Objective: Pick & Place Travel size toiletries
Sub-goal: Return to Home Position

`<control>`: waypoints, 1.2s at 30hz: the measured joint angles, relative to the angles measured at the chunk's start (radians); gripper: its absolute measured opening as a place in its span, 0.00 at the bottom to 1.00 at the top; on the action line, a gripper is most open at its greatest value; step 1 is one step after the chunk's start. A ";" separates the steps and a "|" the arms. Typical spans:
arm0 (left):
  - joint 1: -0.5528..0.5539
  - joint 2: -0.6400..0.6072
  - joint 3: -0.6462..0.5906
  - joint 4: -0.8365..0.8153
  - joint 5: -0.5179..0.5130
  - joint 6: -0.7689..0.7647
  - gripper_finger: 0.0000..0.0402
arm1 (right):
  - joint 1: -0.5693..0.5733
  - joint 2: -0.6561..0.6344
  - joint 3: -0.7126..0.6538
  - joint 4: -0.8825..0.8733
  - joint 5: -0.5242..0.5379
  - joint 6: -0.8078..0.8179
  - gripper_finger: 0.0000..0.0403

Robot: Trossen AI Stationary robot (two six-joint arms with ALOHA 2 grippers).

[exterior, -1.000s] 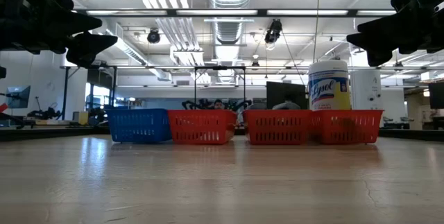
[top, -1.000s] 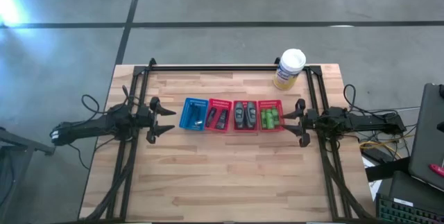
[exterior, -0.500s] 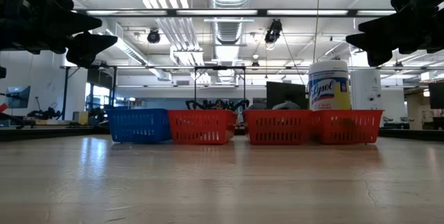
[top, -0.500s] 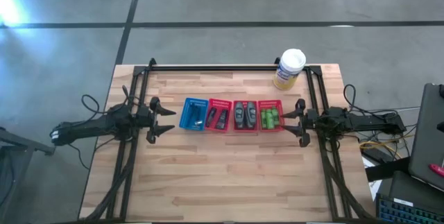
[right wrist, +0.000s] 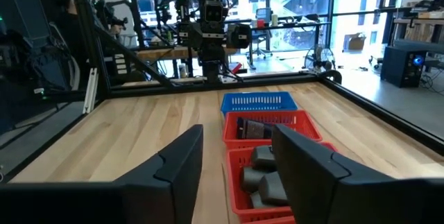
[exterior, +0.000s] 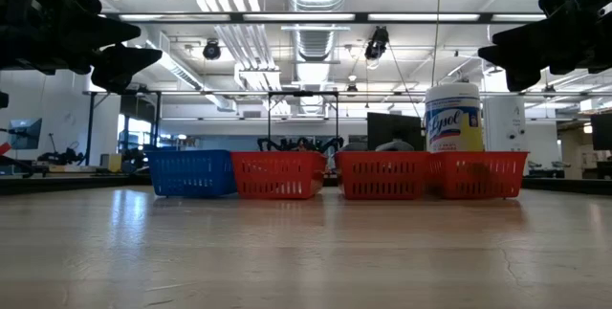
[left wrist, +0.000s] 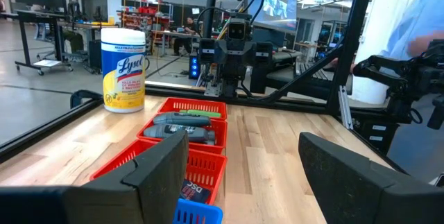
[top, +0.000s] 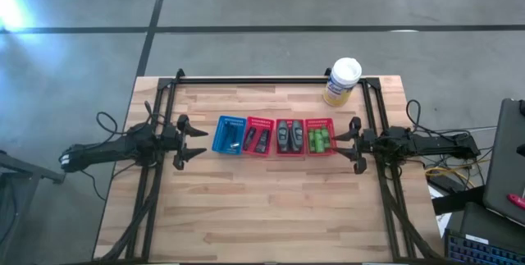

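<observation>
The left gripper (top: 199, 142) hangs released beside the blue end of the basket row (top: 261, 119); the right gripper (top: 338, 147), released, hangs beside the opposite end; toiletries (top: 283, 136) lie inside.

1. "Lysol", in dark blue script, stands on the yellow label of the white-lidded canister (left wrist: 124, 71) at the tabletop's far right edge.
2. The smaller lines beneath that brand word are too small to read.
3. A dark packet (left wrist: 196, 191) near the left end of the basket row bears white lettering, unreadable.
</observation>
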 joint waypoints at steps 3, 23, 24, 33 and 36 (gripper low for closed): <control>0.000 0.000 0.000 0.000 0.000 0.000 0.70 | 0.000 0.000 0.000 0.000 0.000 0.000 0.40; 0.000 0.000 0.000 0.000 0.000 0.000 0.70 | 0.000 0.000 0.000 0.000 0.000 0.001 0.23; 0.000 0.000 0.000 0.000 0.000 0.000 0.70 | 0.000 0.000 0.000 0.000 0.000 0.001 0.22; 0.000 0.000 0.000 0.000 0.000 0.000 0.70 | 0.000 0.000 0.000 0.000 0.000 0.001 0.14; 0.000 0.000 0.000 0.000 0.000 0.000 0.70 | 0.000 0.000 0.000 0.000 0.000 0.001 0.12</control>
